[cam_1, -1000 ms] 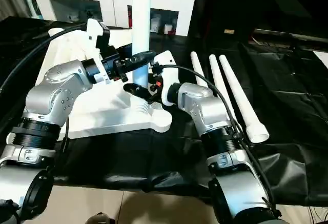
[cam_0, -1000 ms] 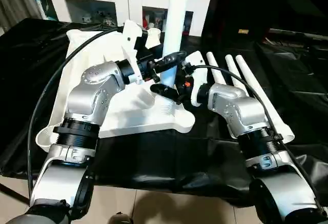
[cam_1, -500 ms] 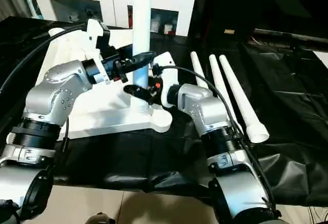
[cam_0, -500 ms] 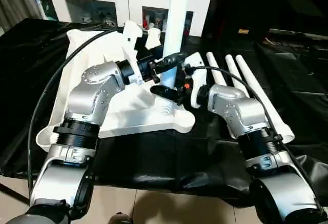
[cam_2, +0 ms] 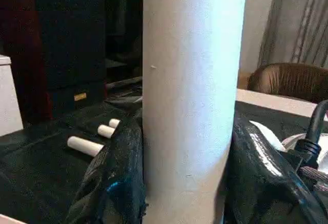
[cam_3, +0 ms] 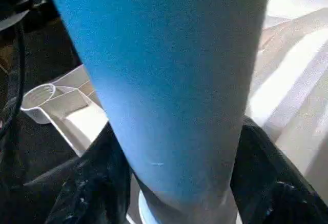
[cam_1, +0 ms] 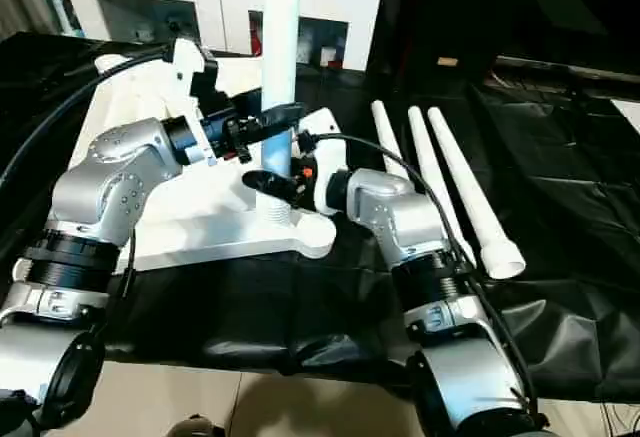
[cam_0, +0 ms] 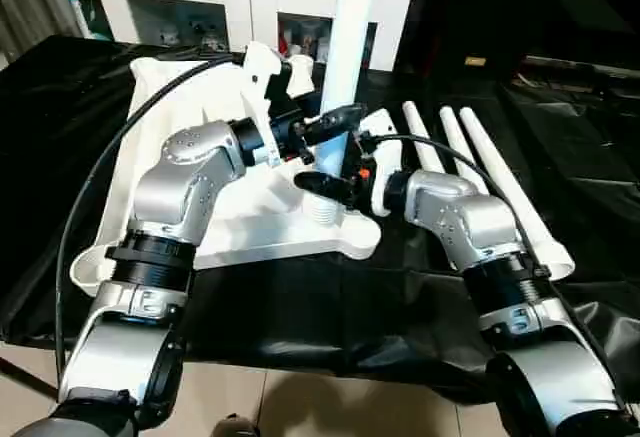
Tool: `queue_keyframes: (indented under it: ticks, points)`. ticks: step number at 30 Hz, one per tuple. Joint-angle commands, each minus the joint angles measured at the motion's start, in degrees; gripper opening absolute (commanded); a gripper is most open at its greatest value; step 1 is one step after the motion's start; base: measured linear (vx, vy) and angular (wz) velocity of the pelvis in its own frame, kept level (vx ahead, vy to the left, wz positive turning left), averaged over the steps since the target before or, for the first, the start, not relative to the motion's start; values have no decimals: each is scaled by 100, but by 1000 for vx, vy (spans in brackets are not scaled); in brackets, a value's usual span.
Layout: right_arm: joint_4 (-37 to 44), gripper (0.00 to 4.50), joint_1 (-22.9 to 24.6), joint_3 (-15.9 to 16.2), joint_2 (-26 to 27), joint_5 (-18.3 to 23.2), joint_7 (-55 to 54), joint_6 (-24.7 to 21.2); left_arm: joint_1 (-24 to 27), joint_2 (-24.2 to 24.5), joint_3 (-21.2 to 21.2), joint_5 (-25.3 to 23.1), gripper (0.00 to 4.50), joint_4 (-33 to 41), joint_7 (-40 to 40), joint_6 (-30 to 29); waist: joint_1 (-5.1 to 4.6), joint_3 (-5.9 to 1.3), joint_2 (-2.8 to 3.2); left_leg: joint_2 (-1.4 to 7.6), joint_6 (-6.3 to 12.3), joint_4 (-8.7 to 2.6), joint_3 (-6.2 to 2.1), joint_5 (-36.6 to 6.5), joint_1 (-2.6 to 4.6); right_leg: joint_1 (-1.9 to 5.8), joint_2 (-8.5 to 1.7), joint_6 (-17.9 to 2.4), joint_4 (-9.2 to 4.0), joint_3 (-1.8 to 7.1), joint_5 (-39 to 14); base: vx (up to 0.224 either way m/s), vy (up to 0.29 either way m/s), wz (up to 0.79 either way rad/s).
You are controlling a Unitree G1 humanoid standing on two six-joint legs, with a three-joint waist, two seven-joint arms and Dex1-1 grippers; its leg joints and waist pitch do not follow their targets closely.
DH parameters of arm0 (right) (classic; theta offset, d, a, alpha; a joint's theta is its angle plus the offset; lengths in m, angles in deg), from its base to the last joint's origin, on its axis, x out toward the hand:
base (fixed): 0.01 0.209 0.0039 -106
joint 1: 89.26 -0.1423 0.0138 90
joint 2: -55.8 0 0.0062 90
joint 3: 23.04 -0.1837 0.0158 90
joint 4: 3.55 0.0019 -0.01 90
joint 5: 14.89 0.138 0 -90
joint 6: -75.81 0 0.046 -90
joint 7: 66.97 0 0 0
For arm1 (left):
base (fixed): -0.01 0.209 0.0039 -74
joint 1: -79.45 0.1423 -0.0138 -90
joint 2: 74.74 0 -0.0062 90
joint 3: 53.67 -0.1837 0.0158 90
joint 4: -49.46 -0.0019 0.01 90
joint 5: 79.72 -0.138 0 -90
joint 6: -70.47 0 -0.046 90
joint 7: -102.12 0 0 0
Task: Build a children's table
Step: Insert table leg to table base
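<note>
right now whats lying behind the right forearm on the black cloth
Three loose white legs lie side by side on the black-draped work table, beyond the right forearm. Their narrow ends point away and show fully; the forearm covers part of the nearest one's lower length.

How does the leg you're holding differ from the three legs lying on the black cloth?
The held leg stands upright over a corner socket of the tabletop; the three spare legs lie flat, side by side, on the black cloth. Both grippers' fingers flank the held leg; nothing touches the spare legs. All four are white tapered tubes.
</note>
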Motion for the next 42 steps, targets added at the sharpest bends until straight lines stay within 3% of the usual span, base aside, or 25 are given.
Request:
queue_keyframes:
  ticks: [1,3,4,9,12,15,16,18,19,20,21,25,27,30,32,36,42]
  points:
    - [-5,209,-6,-129,-67,56,-8,-23,-147,3,-31,-38,184,15,-35,-9,-29,-464,113,17,-103,-334,10,-422,82,399,-381,-1248,-344,276,1163,0,0,0]
    - [10,207,-2,-160,-63,80,-10,-4,-145,-16,3,-43,184,3,70,-43,-28,-466,108,16,-110,-335,9,-414,83,400,-380,-1240,-344,274,1163,0,0,0]
    - [18,205,1,-170,-62,89,-9,2,-145,-25,18,-49,240,-6,123,-56,-29,-468,112,19,-114,-332,9,-414,87,396,-380,-1244,-340,275,1184,0,0,0]
    - [19,192,8,-311,-24,162,-116,98,-76,-15,37,110,271,46,-28,-255,-24,-470,101,10,-87,-326,14,-331,78,400,-378,-1262,-332,279,1246,0,0,0]
    - [-98,186,-67,-599,72,280,-406,305,-116,-345,552,443,293,-104,374,119,-23,-465,65,9,-75,-323,22,-359,65,413,-393,-1310,-345,282,1252,0,0,0]
    - [-238,186,-151,-847,130,373,-645,484,-204,-624,1153,1088,293,-159,611,124,-13,-469,48,-2,-38,-317,28,-360,59,417,-392,-1383,-337,279,1214,0,0,0]
    - [-374,186,-230,-1053,154,453,-831,660,-245,-725,1551,1595,293,-144,682,-14,-13,-465,24,-3,-30,-313,34,-382,59,412,-395,-1382,-338,280,1147,0,0,0]
    - [-424,186,-257,-1118,155,477,-890,716,-252,-739,1668,1759,293,-128,682,-85,-15,-460,32,-10,-40,-318,35,-415,58,402,-390,-1412,-351,276,1015,0,0,0]
    - [-598,186,-255,-1058,-59,331,-750,899,-66,-422,1405,1551,293,-10,167,-182,-26,-452,-7,-6,2,-321,38,-395,66,405,-373,-1338,-360,279,978,0,0,0]
    - [-598,186,-255,-1058,-59,331,-750,899,-66,-422,1405,1551,293,-10,167,-182,-24,-454,-31,-7,39,-323,41,-368,70,403,-379,-1309,-360,274,927,0,0,0]
    - [-602,186,-252,-1052,-69,324,-736,902,-55,-404,1381,1527,293,-5,137,-181,-17,-456,9,-4,53,-328,30,-352,73,397,-382,-1249,-356,268,847,0,0,0]
    - [-704,186,-58,-510,-897,69,772,985,514,768,-261,-127,293,-198,-1447,336,-25,-455,58,32,173,-321,30,-227,90,384,-341,-961,-368,263,905,0,0,0]
    - [-681,186,-30,-436,-1040,112,1138,955,523,886,-473,-362,293,-322,-1516,515,-17,-469,64,27,169,-307,43,-123,80,386,-345,-984,-337,266,1072,0,0,0]
    - [-783,186,-15,-257,-1438,108,2006,982,461,1129,-1034,-924,293,-770,-1760,889,-11,-500,62,32,236,-284,35,-85,62,394,-360,-1229,-300,243,1422,0,0,0]
    - [-921,186,-50,-230,-1524,47,2129,1057,406,1136,-1163,-1089,293,-981,-1752,998,-18,-485,52,31,282,-281,42,-199,49,387,-368,-1313,-319,246,1333,0,0,0]
    - [-1179,186,-124,-160,-1663,-42,2250,1266,308,1086,-1368,-1271,310,-1324,-1816,1074,-23,-479,63,36,188,-286,46,-429,60,379,-390,-1428,-345,246,968,0,0,0]
    - [-1044,186,-61,-77,-1711,-135,2303,1299,254,1163,-1764,-1892,328,-1719,-1798,1460,-40,-473,76,47,148,-299,32,-597,64,371,-399,-1390,-381,251,639,0,0,0]
